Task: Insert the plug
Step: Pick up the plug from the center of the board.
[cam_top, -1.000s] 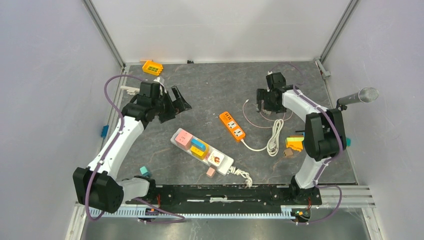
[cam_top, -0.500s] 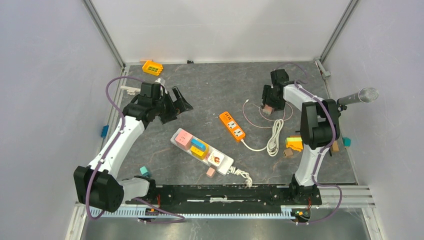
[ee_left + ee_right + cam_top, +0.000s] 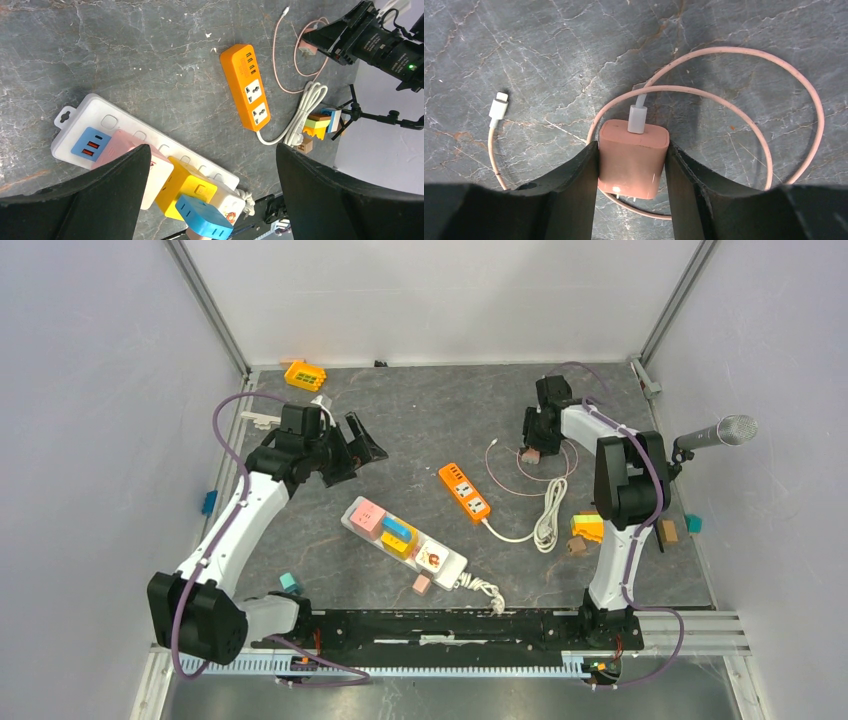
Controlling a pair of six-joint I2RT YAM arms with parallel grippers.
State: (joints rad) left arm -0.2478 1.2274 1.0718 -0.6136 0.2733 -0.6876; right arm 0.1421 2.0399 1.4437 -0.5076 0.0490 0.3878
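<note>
The pink plug (image 3: 633,157) lies on the dark table with its pink cable (image 3: 744,107) looped around it, prongs pointing away from the wrist camera. My right gripper (image 3: 632,146) is shut on it, both fingers pressed against its sides; in the top view that gripper (image 3: 533,443) is at the back right, over the plug (image 3: 531,455). An orange power strip (image 3: 464,491) (image 3: 246,85) lies mid-table. My left gripper (image 3: 358,445) (image 3: 212,147) hangs open and empty above the table's left side.
A white power strip (image 3: 445,562) (image 3: 100,120) carrying pink, yellow and blue adapters lies in front. The orange strip's white cord (image 3: 548,515), coloured blocks (image 3: 588,527), a microphone (image 3: 715,432), an orange block (image 3: 305,374) and small cubes (image 3: 422,584) lie around.
My right gripper moved down onto the pink plug and closed its fingers against the plug's sides. The left arm stayed still.
</note>
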